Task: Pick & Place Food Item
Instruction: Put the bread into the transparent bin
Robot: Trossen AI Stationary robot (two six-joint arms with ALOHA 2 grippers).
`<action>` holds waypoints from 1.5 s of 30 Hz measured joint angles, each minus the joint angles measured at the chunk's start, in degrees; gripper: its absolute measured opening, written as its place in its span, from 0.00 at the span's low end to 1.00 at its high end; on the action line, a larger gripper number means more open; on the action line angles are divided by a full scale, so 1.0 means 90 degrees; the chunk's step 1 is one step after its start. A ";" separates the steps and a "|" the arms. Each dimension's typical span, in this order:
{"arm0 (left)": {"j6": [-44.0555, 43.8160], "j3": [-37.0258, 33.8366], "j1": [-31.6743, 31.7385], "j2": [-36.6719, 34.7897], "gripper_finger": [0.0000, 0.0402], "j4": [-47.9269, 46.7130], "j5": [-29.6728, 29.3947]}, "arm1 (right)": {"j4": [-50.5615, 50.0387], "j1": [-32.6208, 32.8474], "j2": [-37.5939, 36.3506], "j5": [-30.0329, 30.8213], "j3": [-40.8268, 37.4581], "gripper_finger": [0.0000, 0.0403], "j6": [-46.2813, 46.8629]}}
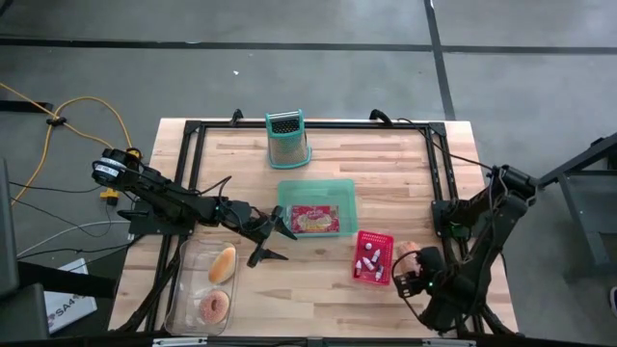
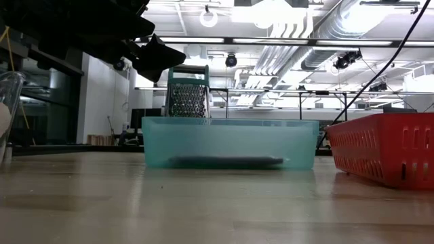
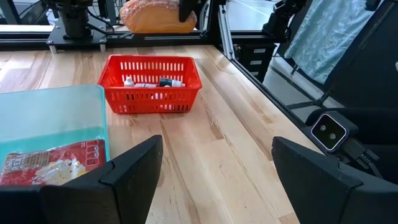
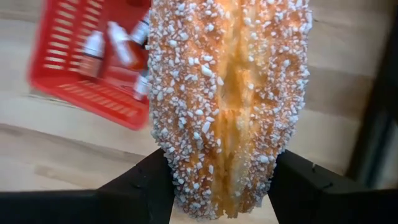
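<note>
A long sugar-crusted pastry [image 4: 230, 106] hangs over the table just right of the red basket [image 1: 371, 255], with my right gripper [image 1: 410, 258] shut on it. In the left wrist view the pastry [image 3: 155, 15] shows beyond the basket [image 3: 152, 84]. My left gripper [image 1: 280, 241] stands open, with nothing between its fingers, beside the near left corner of the teal container [image 1: 316, 207]. A red packet [image 1: 313, 220] lies flat in that container. My right gripper pinches the pastry's two long sides [image 4: 171, 168] between its two fingers [image 4: 140, 190]. The fingers come from above, pointing down, and lie across the pastry. The pastry is lifted clear of the table, its sugared top toward the wrist camera.
A clear tray [image 1: 188, 280] at the near left holds a bread roll [image 1: 222, 262] and a doughnut [image 1: 214, 306]. A metal grater [image 1: 287, 138] stands at the far edge. The red basket holds small bottles [image 3: 146, 82]. A black frame [image 1: 439, 164] runs around the table's far part.
</note>
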 joint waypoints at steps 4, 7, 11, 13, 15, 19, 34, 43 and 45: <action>0.0000 0.0000 -0.0001 0.0000 0.73 -0.0002 0.0000 | 0.0213 -0.0186 0.0000 0.0291 0.0000 0.50 -0.0584; 0.0000 0.0000 0.0001 0.0000 0.73 0.0000 0.0001 | 0.0464 -0.0367 0.0000 0.0432 0.0000 0.50 -0.1161; 0.0000 0.0000 -0.0001 0.0000 0.73 0.0001 0.0001 | 0.0932 -0.0656 0.0000 0.0589 0.0000 0.50 -0.2218; 0.0000 0.0000 -0.0001 0.0000 0.73 0.0001 0.0001 | 0.1204 -0.0838 0.0000 0.0589 0.0000 0.50 -0.2796; 0.0000 0.0000 0.0000 0.0000 0.73 0.0001 0.0001 | 0.1494 -0.1038 0.0000 0.0575 0.0000 0.50 -0.3381; 0.0000 0.0000 -0.0001 0.0000 0.73 0.0001 0.0000 | 0.2148 -0.1469 0.0000 0.0565 0.0000 0.50 -0.4614; 0.0000 0.0000 0.0000 0.0000 0.73 -0.0001 0.0000 | 0.4149 -0.3248 0.0002 -0.0450 0.0000 0.50 -0.8377; 0.0000 0.0000 0.0000 0.0000 0.73 0.0001 0.0002 | 0.4996 -0.3555 0.0002 -0.0947 0.0000 0.50 -1.0258; 0.0000 0.0000 -0.0001 0.0000 0.73 0.0001 0.0002 | 0.4985 -0.3553 0.0002 -0.0951 0.0000 0.50 -1.0356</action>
